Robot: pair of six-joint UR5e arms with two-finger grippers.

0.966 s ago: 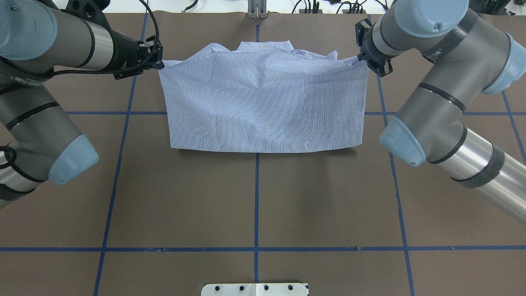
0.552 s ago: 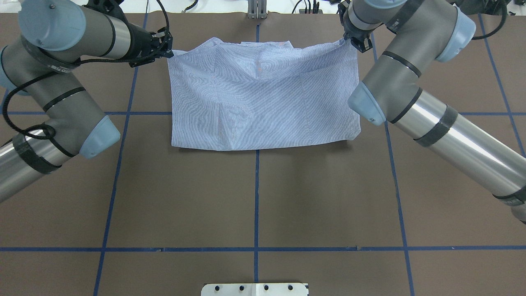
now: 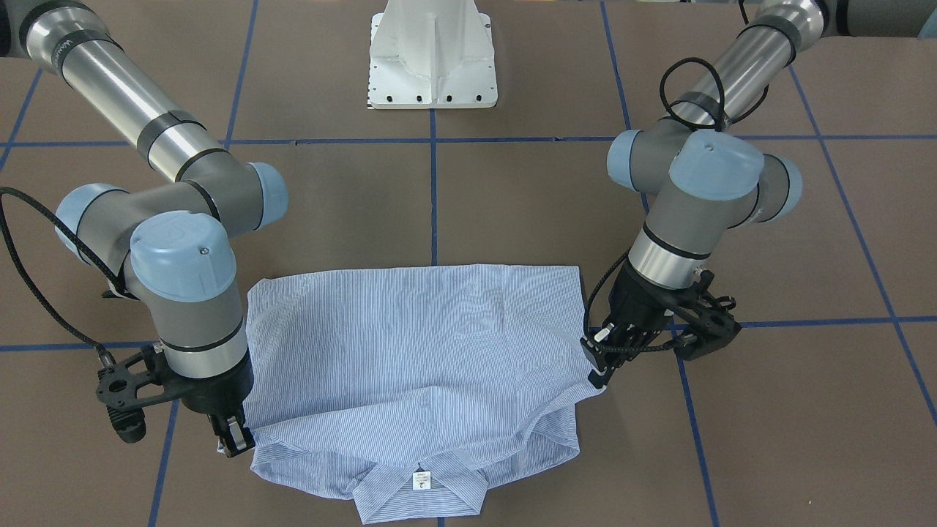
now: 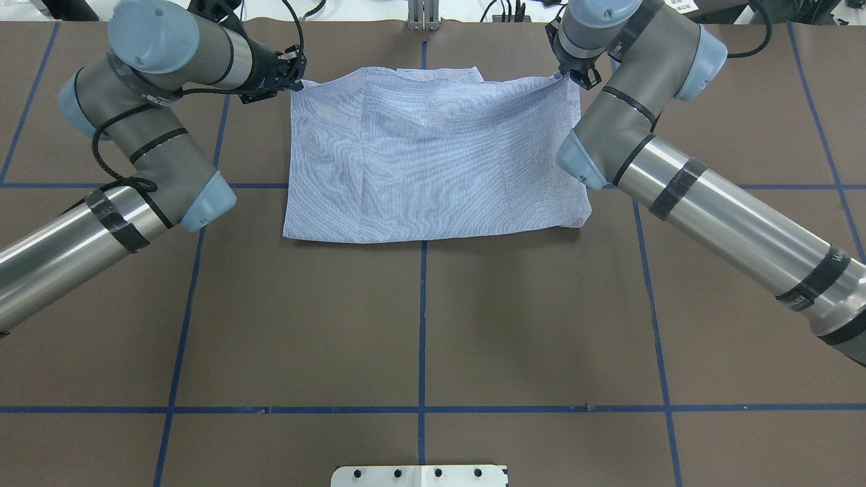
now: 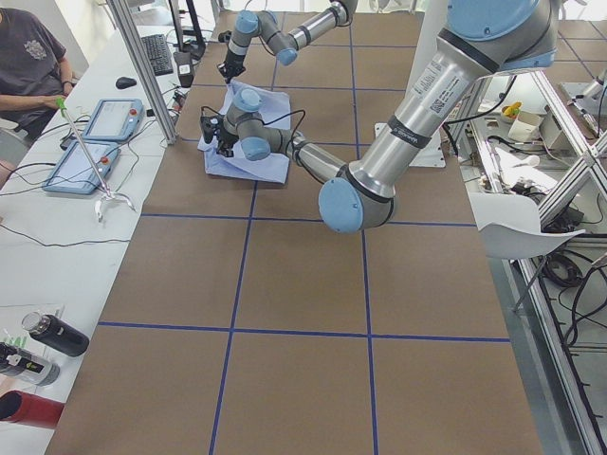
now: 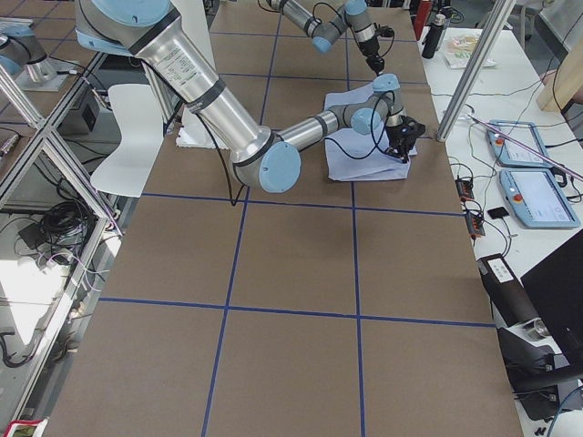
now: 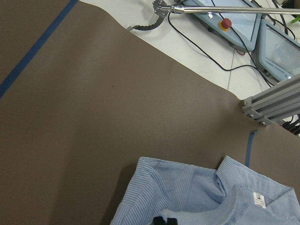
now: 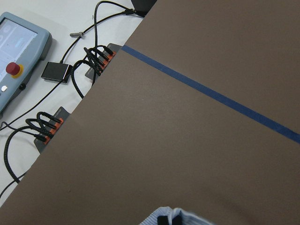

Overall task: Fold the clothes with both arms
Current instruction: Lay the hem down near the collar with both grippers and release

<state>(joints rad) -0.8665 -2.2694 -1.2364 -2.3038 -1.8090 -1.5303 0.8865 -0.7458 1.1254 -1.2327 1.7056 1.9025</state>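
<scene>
Ideally, left gripper and right gripper, both clamping shirt corners, should lower together at twelve o'clock, hem taut.

Shirt and fingertips largely out of sight
Both wrist views cut the shirt off at the bottom edge and show only slivers of the fingers. Overhead, the right arm covers part of the shirt's right edge, and the top layer hides most of the collar. In the side views the left gripper and right gripper are too small to judge.

shirt folded | left fingers pinch far-left corner | right fingers pinch far-right corner
</scene>
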